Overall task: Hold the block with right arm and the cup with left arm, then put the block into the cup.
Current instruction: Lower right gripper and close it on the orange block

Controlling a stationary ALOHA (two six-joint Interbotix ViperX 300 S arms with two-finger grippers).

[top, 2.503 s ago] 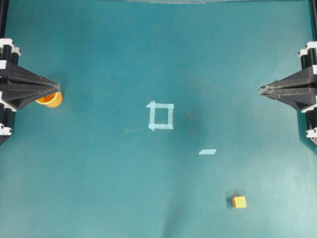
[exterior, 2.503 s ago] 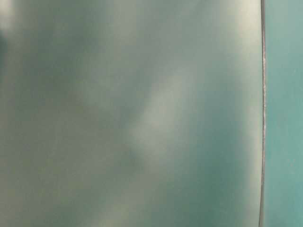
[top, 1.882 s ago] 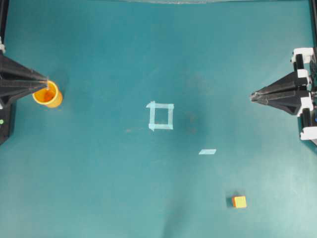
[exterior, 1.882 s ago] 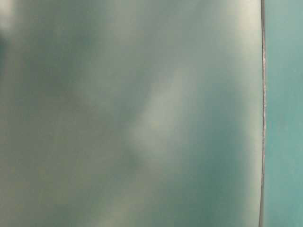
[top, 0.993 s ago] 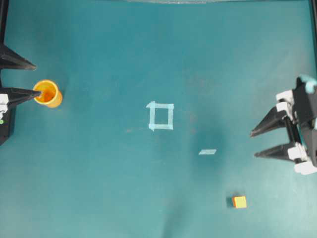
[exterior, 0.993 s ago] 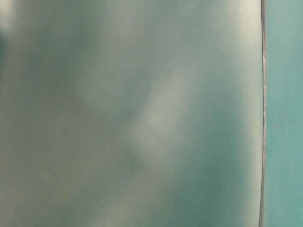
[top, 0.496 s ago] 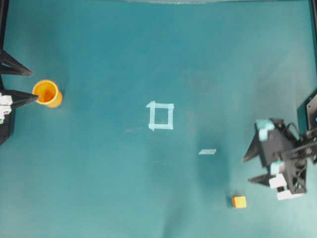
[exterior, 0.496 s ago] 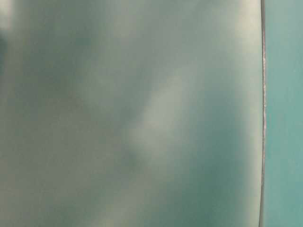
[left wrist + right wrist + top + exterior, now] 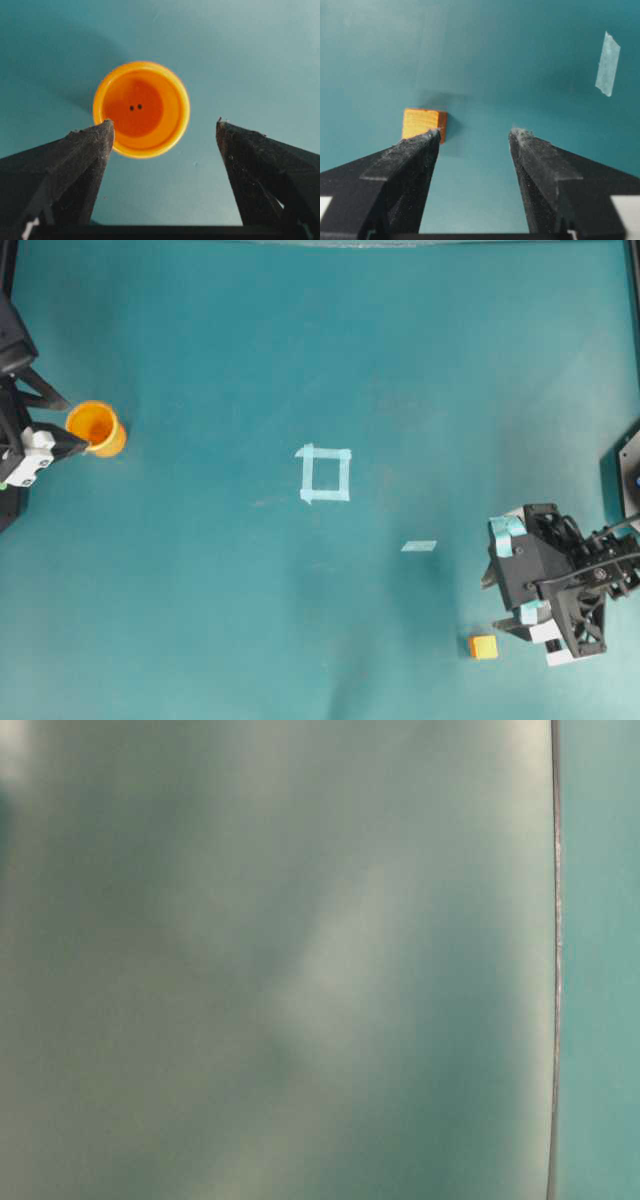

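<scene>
- R gripper (image 9: 475,132): jaws wide apart, nothing between them. Block (image 9: 423,124) on the mat just ahead of the L-hand fingertip (image 9: 427,142) as seen from the R wrist cam, off the centre line, not inside the gap yet.
- Overhead: block (image 9: 483,646) just beside the R gripper (image 9: 512,602), toward the near edge of the mat; apart, no contact visible.
- To do well: shift sideways toward the block so it sits midway between the tips, then advance/lower so both pads flank its flat sides. Square jaws to the faces, not the corners – tiny cube, prob. spins or skids if nudged by one tip first.
- Keep jaws spread till block is fully inside; close only then. Risk: L-hand tip landing on top of the block or pushing it away.
- Tape strip (image 9: 608,64) well ahead and to the R of the gripper – ignore, not the target.
- L gripper (image 9: 165,127): jaws also wide apart, empty. Cup (image 9: 141,109) upright, mouth up, just beyond the tips, nearer the L-hand fingertip (image 9: 95,145), whose tip overlaps the rim in view; touching or not, cannot tell.
- For cup: centre it in the gap, close gently on the wall – thin plastic, likely flexes or tips.
- Table-level cam: blur only, no help.
</scene>
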